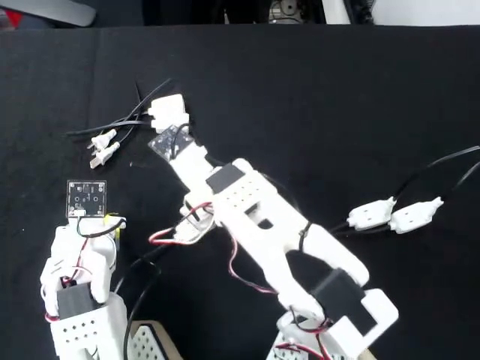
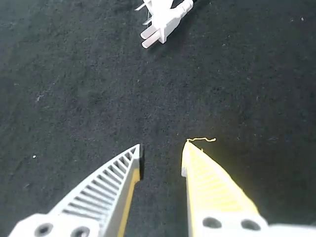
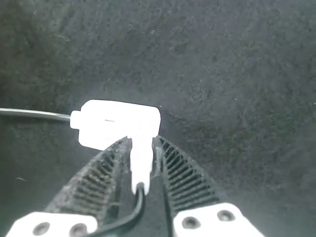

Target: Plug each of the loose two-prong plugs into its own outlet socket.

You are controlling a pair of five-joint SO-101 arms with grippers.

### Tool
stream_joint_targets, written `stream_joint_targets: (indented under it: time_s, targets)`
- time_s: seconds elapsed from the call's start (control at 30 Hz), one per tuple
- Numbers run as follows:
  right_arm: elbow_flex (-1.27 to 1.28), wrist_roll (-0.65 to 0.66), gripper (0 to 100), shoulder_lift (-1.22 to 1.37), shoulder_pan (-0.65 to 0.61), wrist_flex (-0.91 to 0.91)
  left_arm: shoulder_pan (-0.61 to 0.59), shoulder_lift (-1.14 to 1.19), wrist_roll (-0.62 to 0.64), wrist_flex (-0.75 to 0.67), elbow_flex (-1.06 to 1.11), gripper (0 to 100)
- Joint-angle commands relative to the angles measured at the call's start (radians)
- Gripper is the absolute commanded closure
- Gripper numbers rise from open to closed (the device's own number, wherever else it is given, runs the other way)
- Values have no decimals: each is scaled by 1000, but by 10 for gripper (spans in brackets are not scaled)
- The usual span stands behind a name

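Observation:
Two loose white two-prong plugs (image 1: 103,139) (image 1: 106,155) lie side by side at the left of the black table, with black cables running back from them. One plug (image 2: 163,22) lies ahead of my left gripper (image 2: 160,148), which hangs open over bare cloth with nothing between its fingers. My right gripper (image 3: 142,140) is shut on a white plug (image 3: 142,160) whose front meets a white outlet socket (image 3: 116,123). In the high view this pair (image 1: 166,111) sits well below and right of the loose plugs. Two more white sockets (image 1: 371,214) (image 1: 415,214) lie at the right.
Black cables (image 1: 112,124) fan out behind the loose plugs, and more cables (image 1: 442,161) trail from the right-hand sockets toward the table's edge. The right arm (image 1: 255,217) stretches diagonally across the middle. Red and black wires (image 1: 169,238) hang between the arms.

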Motion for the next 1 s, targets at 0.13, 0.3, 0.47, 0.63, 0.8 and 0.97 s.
stream_joint_targets:
  time_s: [0.13,0.3,0.47,0.63,0.8,0.97]
  targets:
    - [104,18,987,16,-77,-26,-8,-5,2,0,16,855]
    - [104,18,987,21,-77,-29,-8,-5,2,0,16,855]
    - [90,18,987,21,-77,0,-8,-5,2,0,16,855]
    - [27,20,987,21,-77,87,-8,-5,2,0,16,855]
    - [-35,46,987,21,-77,121,-8,-5,2,0,16,855]
    - [-42,46,987,30,-77,87,-8,-5,2,0,16,855]
